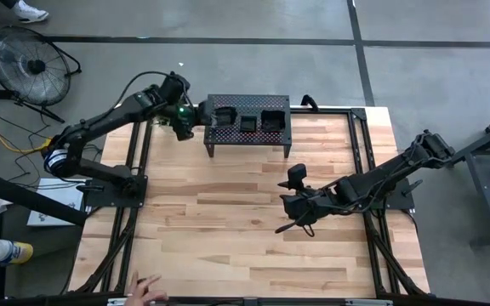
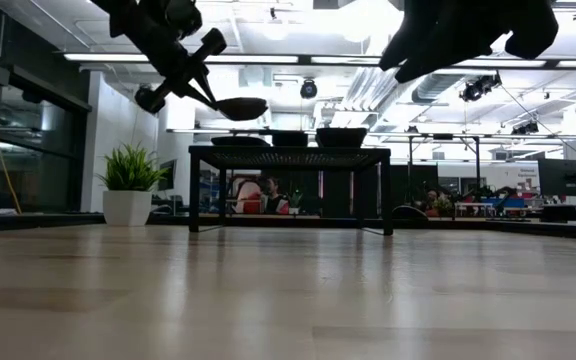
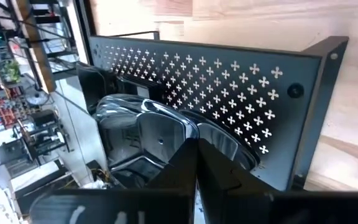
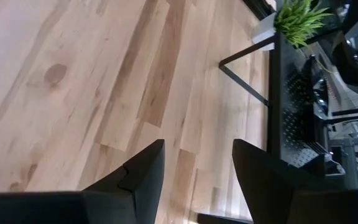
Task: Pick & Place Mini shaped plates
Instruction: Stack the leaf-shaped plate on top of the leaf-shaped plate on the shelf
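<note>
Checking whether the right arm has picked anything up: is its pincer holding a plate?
No: in the right wrist view the right pincer stands open over bare wooden table, nothing between its fingers.

Table (image 1: pixel 228 221): pale wood planks, smooth, slight sheen. Stand (image 3: pixel 241 74): black metal sheet, matt, punched with small crosses. Plate (image 3: pixel 148 124) in left gripper (image 3: pixel 196 180): glossy black, mirror-like. Gripper fingers (image 4: pixel 135 180): matt black plastic.

four plates (image 1: pixel 249 122), one stand (image 1: pixel 279 136)
</note>
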